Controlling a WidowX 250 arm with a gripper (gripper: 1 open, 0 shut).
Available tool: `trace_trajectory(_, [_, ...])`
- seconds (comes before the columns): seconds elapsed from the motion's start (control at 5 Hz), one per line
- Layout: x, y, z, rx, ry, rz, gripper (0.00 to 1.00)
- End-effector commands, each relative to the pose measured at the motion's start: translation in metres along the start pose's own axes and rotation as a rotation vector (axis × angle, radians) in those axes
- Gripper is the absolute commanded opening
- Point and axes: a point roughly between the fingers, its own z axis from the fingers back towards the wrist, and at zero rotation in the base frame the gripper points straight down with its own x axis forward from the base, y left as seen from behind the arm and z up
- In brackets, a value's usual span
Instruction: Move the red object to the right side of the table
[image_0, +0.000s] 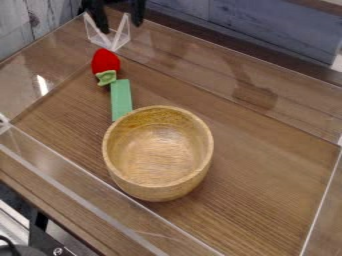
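Observation:
The red object, a small strawberry-like toy with a green cap, lies on the table at the far left, against the upper end of a flat light-green strip. My gripper hangs at the picture's top edge, just behind and above the red toy. Its two dark fingers stand apart with nothing between them, so it is open. Most of the gripper's body is cut off by the frame's edge.
A round wooden bowl stands in the middle front of the table, touching the strip's lower end. Low clear acrylic walls edge the tabletop. Bare wood stretches to the right of the bowl.

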Motion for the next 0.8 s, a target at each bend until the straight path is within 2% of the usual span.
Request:
trace_trajectory(0.0, [0.018, 0.004, 0.022, -0.058, -0.055, 0.155, 1.0])
trace_trajectory(0.6, [0.025, -0.011, -0.002, -0.045, -0.059, 0.138, 1.0])
